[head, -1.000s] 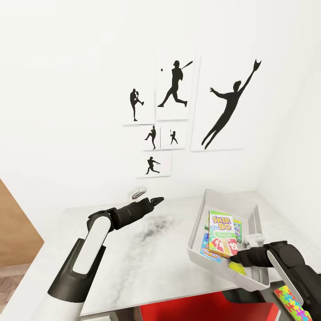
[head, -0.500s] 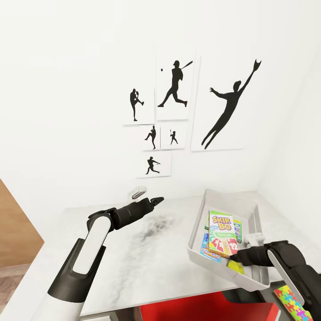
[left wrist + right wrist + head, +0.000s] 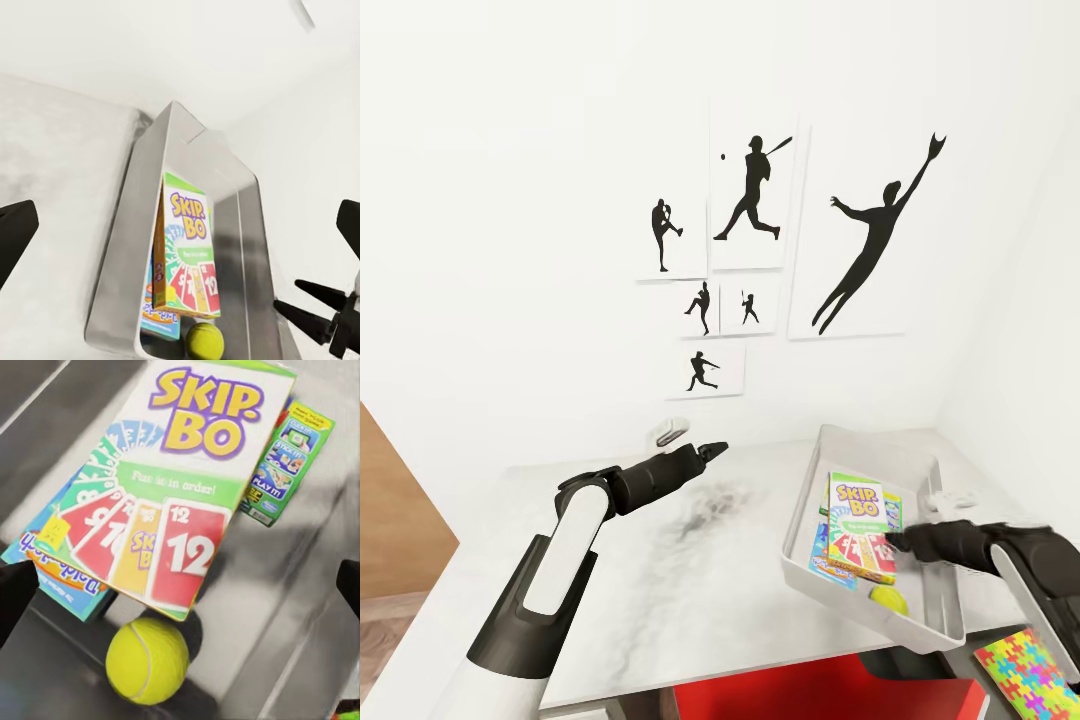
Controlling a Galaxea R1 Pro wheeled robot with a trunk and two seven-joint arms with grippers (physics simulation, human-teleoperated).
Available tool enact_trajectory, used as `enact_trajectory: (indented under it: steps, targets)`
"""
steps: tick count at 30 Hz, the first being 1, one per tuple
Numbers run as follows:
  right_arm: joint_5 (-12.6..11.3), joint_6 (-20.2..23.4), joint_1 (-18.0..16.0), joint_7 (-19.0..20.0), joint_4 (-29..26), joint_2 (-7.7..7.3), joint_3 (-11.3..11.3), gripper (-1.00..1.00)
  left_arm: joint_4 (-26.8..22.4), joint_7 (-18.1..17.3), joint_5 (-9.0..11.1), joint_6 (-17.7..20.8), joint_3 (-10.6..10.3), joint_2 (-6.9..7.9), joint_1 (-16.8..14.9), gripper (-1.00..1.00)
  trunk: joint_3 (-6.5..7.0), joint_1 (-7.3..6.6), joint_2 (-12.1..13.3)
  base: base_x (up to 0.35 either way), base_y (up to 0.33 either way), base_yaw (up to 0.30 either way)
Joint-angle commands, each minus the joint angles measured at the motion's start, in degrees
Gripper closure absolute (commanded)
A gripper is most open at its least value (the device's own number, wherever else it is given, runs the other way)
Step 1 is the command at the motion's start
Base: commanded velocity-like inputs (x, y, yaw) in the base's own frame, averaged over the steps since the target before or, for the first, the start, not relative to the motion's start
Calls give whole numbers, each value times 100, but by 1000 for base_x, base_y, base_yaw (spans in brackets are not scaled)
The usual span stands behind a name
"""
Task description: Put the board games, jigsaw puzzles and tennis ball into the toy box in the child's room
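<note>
The grey toy box [image 3: 800, 510] stands on the table [image 3: 660, 610] at the right. Inside lie three board games: the yellow-green and red one [image 3: 858, 520] on top, a blue one [image 3: 822, 560] under it and a white-green one [image 3: 895, 512] beside it. The tennis ball [image 3: 888, 600] rests loose on the box floor at the near end, as the right wrist view shows [image 3: 146, 660]. My right gripper [image 3: 897, 541] hovers open above the games, its fingertips [image 3: 15, 592] wide apart. My left gripper [image 3: 715, 449] hangs open over the table's middle. One jigsaw puzzle [image 3: 1032, 672] lies outside the box at the near right.
Black sports-silhouette pictures [image 3: 860, 240] hang on the white wall behind the table. A red object [image 3: 810, 700] sits below the table's front edge. A wooden panel [image 3: 390, 520] stands at the left. Bare tabletop lies between my left arm and the box.
My right gripper let go of the tennis ball, which now lies on the box floor. The gripper has lifted and moved back over the games. The left arm has not moved.
</note>
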Motion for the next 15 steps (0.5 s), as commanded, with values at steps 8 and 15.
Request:
enact_trajectory:
  steps: [8, 15]
  targets:
    - [-40, 28, 78, 331, -204, 0, -726, -100, -5, 58, 68, 14, -1, -2, -6, -100, -13, 4, -13, 0, 0, 0]
    - [-43, -23, 101, 1008, -259, -31, -1153, -100, -7, 46, 77, 17, 2, -2, -6, -100, -13, 4, -13, -114, 0, 0]
